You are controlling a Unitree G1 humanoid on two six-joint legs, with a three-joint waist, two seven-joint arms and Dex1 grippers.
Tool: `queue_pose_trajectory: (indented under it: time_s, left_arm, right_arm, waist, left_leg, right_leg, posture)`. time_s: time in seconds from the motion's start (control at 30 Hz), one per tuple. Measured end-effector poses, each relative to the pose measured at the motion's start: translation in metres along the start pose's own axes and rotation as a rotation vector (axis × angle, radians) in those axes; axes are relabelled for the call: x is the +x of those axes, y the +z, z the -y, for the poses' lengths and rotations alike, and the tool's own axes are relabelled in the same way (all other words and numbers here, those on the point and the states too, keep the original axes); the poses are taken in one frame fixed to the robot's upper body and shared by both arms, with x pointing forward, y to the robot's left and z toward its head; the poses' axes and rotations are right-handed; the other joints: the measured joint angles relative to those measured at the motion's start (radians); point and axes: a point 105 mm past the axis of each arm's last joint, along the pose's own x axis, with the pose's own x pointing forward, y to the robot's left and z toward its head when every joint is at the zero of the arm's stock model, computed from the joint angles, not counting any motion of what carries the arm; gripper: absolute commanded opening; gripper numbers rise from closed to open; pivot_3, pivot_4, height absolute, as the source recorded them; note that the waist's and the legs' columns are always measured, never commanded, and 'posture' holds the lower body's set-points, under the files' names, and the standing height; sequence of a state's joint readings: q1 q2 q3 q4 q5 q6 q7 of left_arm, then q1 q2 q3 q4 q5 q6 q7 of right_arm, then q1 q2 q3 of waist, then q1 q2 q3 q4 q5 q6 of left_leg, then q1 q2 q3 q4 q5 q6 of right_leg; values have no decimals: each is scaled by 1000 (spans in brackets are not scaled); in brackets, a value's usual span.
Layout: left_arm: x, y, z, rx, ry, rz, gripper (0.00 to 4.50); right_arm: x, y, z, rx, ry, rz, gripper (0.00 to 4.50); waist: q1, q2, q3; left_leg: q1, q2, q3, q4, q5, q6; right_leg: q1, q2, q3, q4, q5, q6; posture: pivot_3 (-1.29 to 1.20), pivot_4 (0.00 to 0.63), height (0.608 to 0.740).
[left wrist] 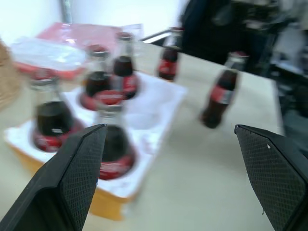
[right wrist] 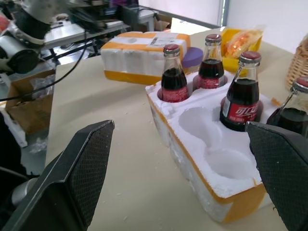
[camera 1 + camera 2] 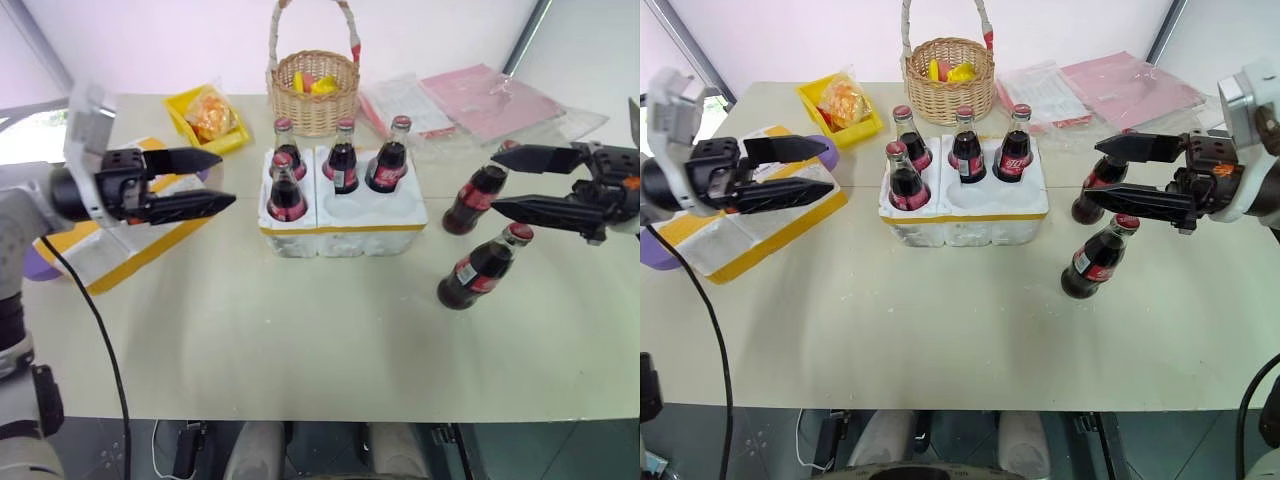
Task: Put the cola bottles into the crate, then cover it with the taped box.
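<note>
The white foam crate (image 3: 340, 222) with its yellow tape band stands mid-table and holds several cola bottles (image 3: 343, 160); its front middle and front right wells (image 2: 226, 161) are bare. Two more cola bottles stand on the table to the right, one farther back (image 3: 476, 198) and one nearer (image 3: 484, 268). My right gripper (image 3: 492, 180) hovers open and level beside the farther bottle, not touching it. To the left of the crate my left gripper (image 3: 228, 181) is open and empty above the taped box (image 3: 730, 235), which lies flat at the table's left edge.
A wicker basket (image 3: 313, 90) with fruit stands behind the crate. A small yellow tray (image 3: 207, 118) with a snack bag sits at the back left. Clear and pink plastic sleeves (image 3: 480, 100) lie at the back right. Bare tabletop (image 3: 300, 340) stretches in front of the crate.
</note>
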State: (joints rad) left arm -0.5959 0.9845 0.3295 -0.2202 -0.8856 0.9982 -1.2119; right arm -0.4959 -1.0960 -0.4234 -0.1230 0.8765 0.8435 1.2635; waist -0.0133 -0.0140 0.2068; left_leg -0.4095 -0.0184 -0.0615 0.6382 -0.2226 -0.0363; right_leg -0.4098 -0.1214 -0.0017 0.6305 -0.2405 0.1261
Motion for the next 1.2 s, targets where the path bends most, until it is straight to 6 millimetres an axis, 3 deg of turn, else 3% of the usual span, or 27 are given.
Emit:
queue_pose_trajectory:
  time_s: [0.1, 0.33, 0.57, 0.87, 1.2]
  left_arm:
    - [5, -5, 12, 9, -56, -30, 4436]
    - [19, -17, 12, -24, -102, -31, 4436]
    - [23, -24, 8, -28, -107, -38, 4436]
    - [27, -26, 7, -25, -103, -24, 4436]
    - [32, -26, 6, -21, -98, -26, 4436]
  right_arm:
    - [-9, 5, -7, -9, -43, 5, 4500]
    - [-38, -3, -30, 79, -165, 11, 4500]
    - [-50, -68, -55, 168, -296, -140, 4500]
    - [-48, -105, -39, 191, -450, -77, 4500]
    - [-33, -127, -25, 246, -487, -18, 4500]
  waist:
    - [3, 0, 0]
    - [3, 0, 0]
    - [1, -1, 0]
    - [2, -1, 0]
    - [3, -1, 0]
  left_leg:
    - [0, 0, 0, 0, 0, 0]
    - [0, 0, 0, 2, 0, 0]
    - [0, 1, 1, 4, -1, 1]
    - [0, 2, 1, 6, -1, 1]
    - [0, 2, 0, 6, -1, 1]
  right_leg:
    - [0, 0, 0, 0, 0, -1]
    - [2, 0, 0, 0, 0, -2]
    - [2, 1, 0, -1, 0, -2]
    - [3, 1, 0, -1, 0, -4]
    - [3, 1, 0, -1, 0, -4]
  posture:
    - [0, 150, 738]
    - [0, 150, 738]
    - [0, 150, 738]
    - [0, 150, 738]
    - [0, 150, 738]
